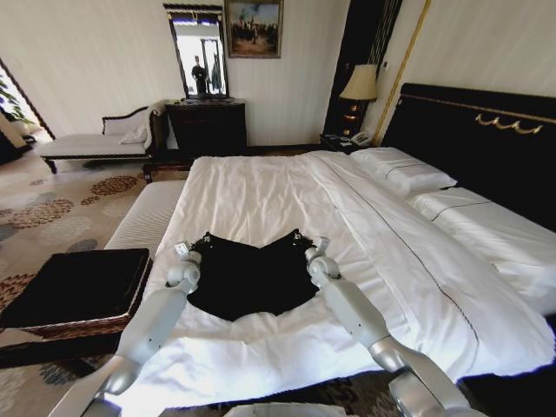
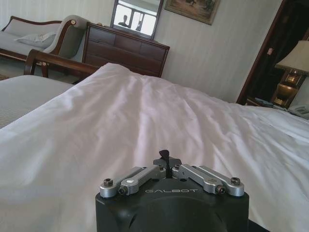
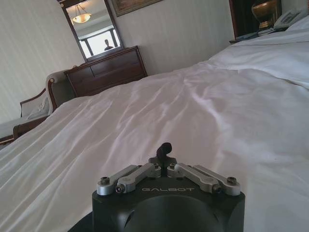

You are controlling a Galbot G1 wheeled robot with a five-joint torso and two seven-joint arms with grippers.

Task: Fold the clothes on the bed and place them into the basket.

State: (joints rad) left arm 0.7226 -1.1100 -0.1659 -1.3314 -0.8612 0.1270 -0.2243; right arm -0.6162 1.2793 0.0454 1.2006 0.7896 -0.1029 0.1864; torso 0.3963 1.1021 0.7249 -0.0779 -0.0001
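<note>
Both hands — left hand [image 1: 186, 252] and right hand [image 1: 314, 246] — pinch the far corners of the shirt [image 1: 252, 278], lower centre on the bed [image 1: 261, 195]; draw both evenly so the fold lands square.

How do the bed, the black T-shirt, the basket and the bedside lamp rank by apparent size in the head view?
1. bed, largest by far.
2. and 3. black T-shirt and basket: look alike, not ranked.
4. bedside lamp, smallest, though farthest from the camera.

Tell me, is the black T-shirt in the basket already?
No, the black T-shirt lies on the bed, with the basket on a wooden stand beside it.
</note>
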